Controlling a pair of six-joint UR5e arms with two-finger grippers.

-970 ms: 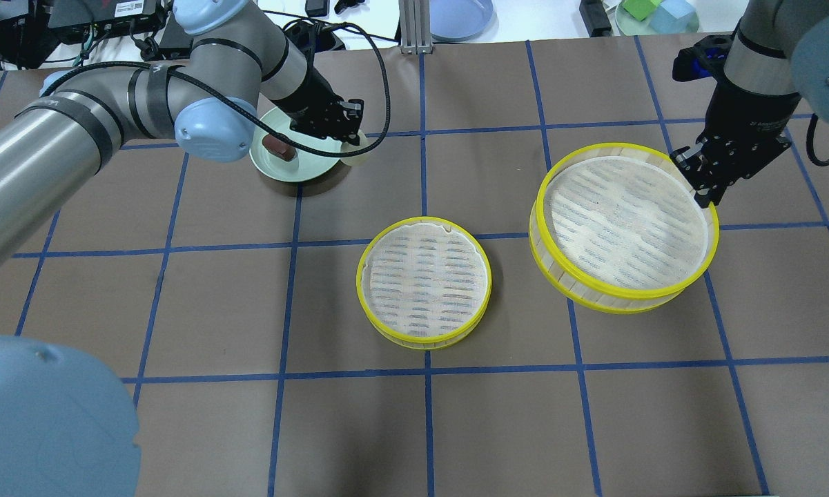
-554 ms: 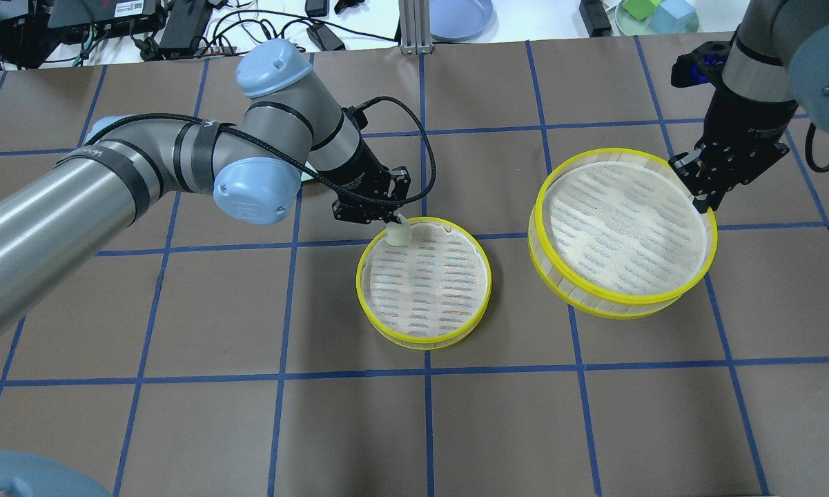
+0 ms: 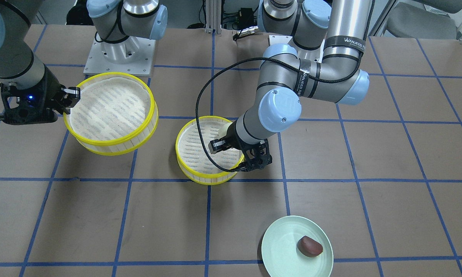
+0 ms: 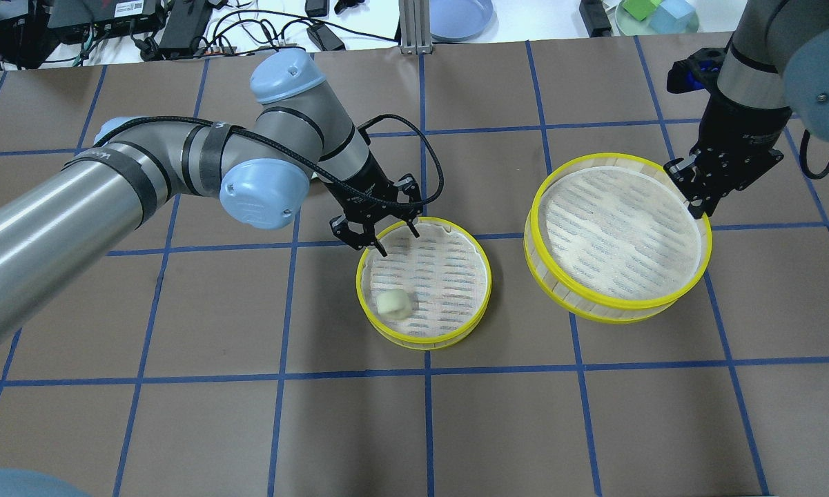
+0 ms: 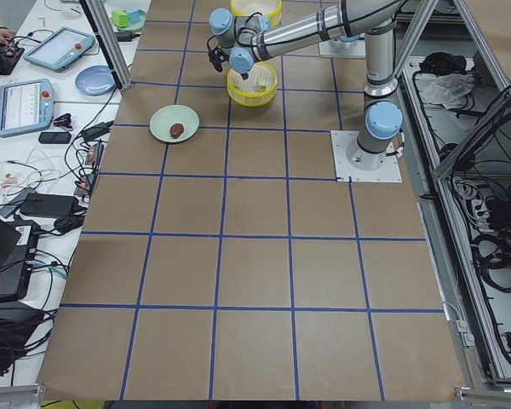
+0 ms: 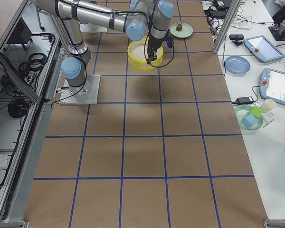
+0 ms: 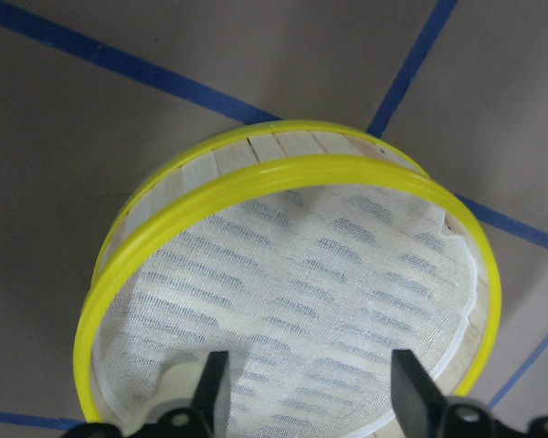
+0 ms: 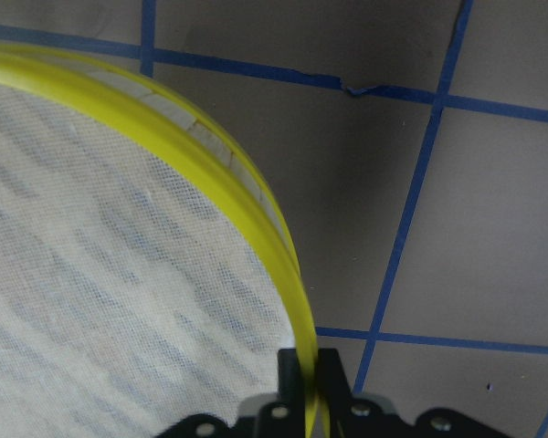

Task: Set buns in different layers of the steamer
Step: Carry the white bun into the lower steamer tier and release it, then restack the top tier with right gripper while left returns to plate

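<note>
The cream-white bun [image 4: 393, 304] lies on the liner of the smaller-looking steamer layer [image 4: 424, 342], near its front-left wall. My left gripper [image 4: 400, 245] is open and empty above that layer's far-left rim; the left wrist view shows its fingers [image 7: 411, 392] spread over the liner. My right gripper [image 4: 694, 200] is shut on the yellow rim [image 8: 256, 210] of the second steamer layer [image 4: 614, 310] and holds it raised off the table. The reddish-brown bun [image 3: 309, 246] lies on the mint-green plate [image 3: 281, 246], hidden by my left arm in the overhead view.
The table is covered in brown paper with a blue tape grid. Beyond its far edge are cables, a blue plate [image 4: 459, 17] and a bowl of coloured blocks [image 4: 656, 15]. My left arm's black cable [image 4: 428, 159] loops over the table beside the steamer layer.
My left gripper carried the cream bun from the plate to the near steamer layer and let it go; it is now open. The right-held layer shifted slightly.
</note>
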